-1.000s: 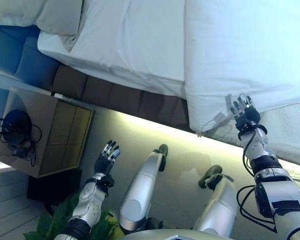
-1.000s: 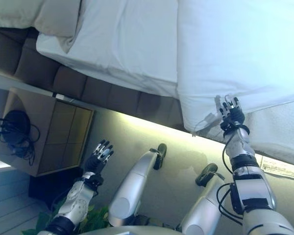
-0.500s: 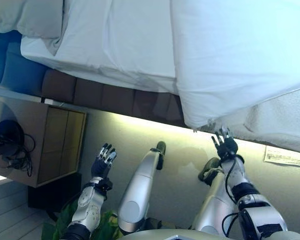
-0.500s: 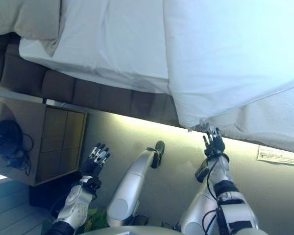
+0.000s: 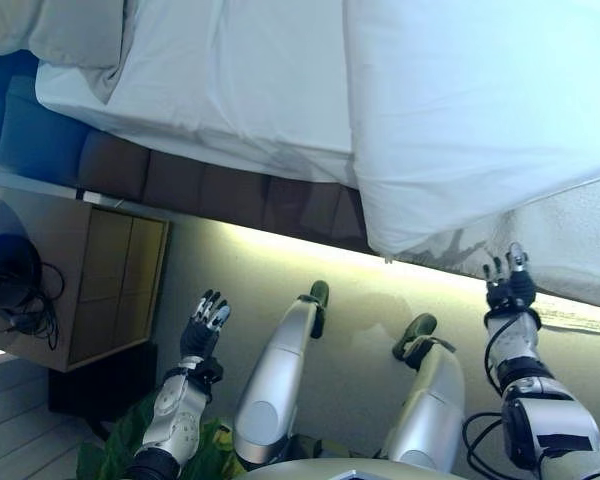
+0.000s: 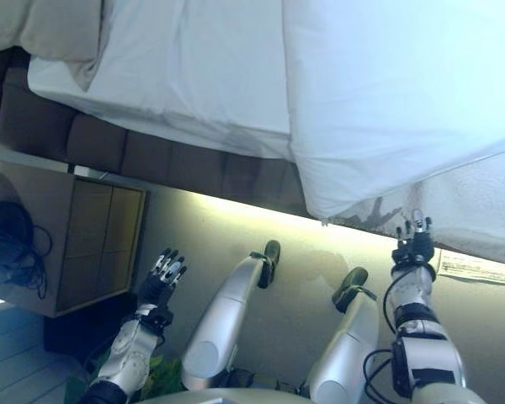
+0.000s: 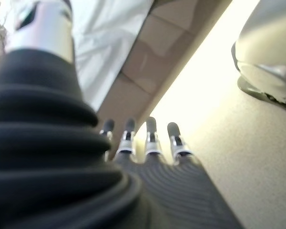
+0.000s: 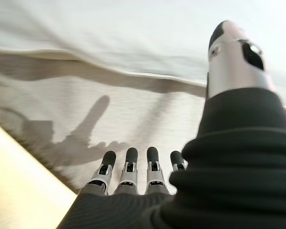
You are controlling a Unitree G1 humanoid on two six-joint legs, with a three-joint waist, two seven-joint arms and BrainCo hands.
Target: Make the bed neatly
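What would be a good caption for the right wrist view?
Open right hand held near the bed's white duvet, holding nothing.

Cloth bed, wood nightstand
Smooth white duvet (image 5: 480,110) over a rough-textured mattress side (image 5: 570,250); matt wood-grain nightstand (image 5: 90,280).

Duvet (image 5: 480,110): we see it white and smooth, its corner hanging over the bed's near edge.
Sheet (image 5: 250,90): we log it white, lightly creased, left of the duvet.
Pillows (image 5: 70,30): we note beige ones left of the sheet.
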